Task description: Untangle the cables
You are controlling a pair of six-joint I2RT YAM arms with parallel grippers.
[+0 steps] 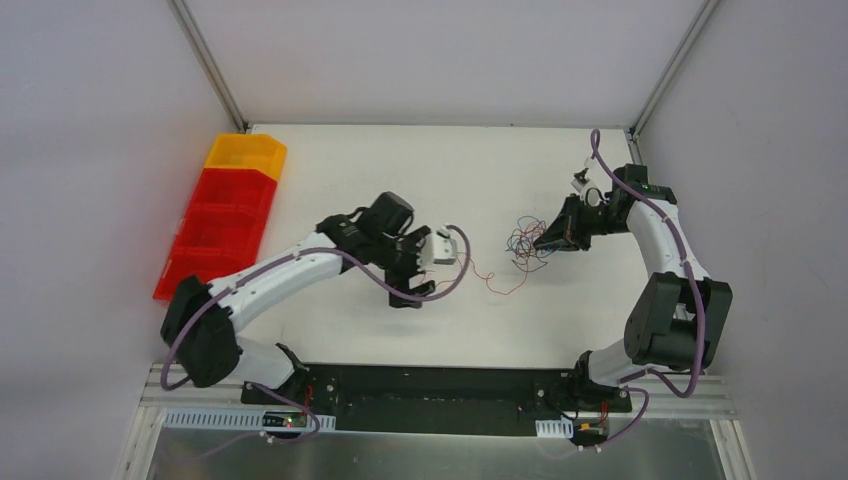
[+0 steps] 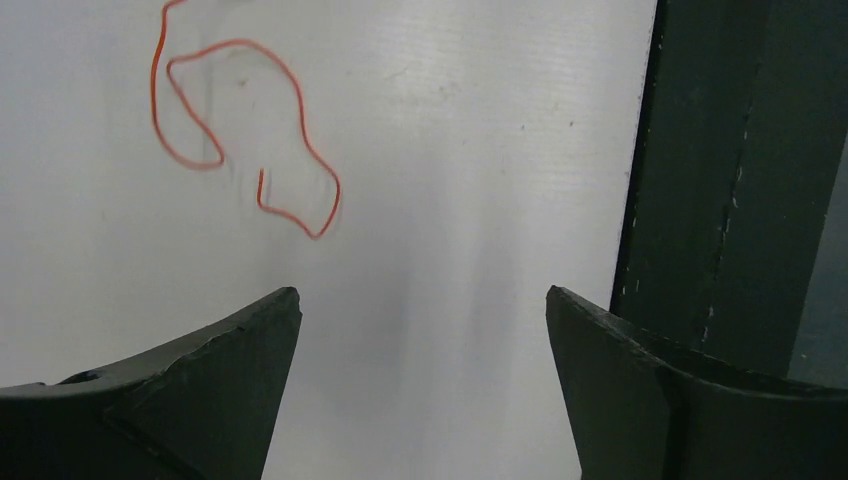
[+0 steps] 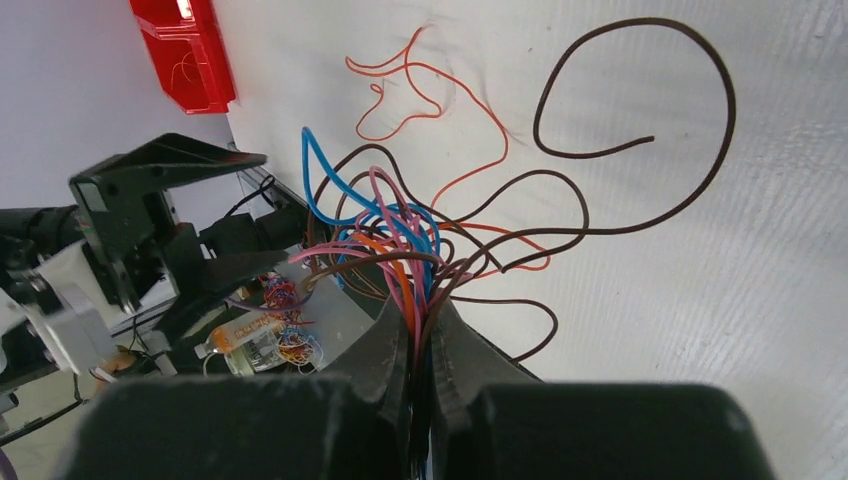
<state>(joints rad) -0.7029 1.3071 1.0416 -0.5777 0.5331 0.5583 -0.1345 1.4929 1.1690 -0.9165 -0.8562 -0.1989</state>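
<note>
Far left, red bins [image 1: 225, 215], left gripper [image 2: 423, 390] well right of bins, jaws wide, empty, loose red wire [image 2: 302, 125] curled flat farther right, thin red, blue, pink, brown cables [image 3: 400, 225] bunched beyond, pinched tight in right gripper [image 3: 420, 345]

loc: robotics lab | white booth walls [image 1: 420, 50] | alu posts [image 1: 207, 62] | red parts bins [image 1: 222, 225]

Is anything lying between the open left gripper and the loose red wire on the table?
Nothing visible does. In the left wrist view, only bare table separates the open left gripper from the red wire. The tangled cables are off to the side, pinched in the right gripper.
</note>
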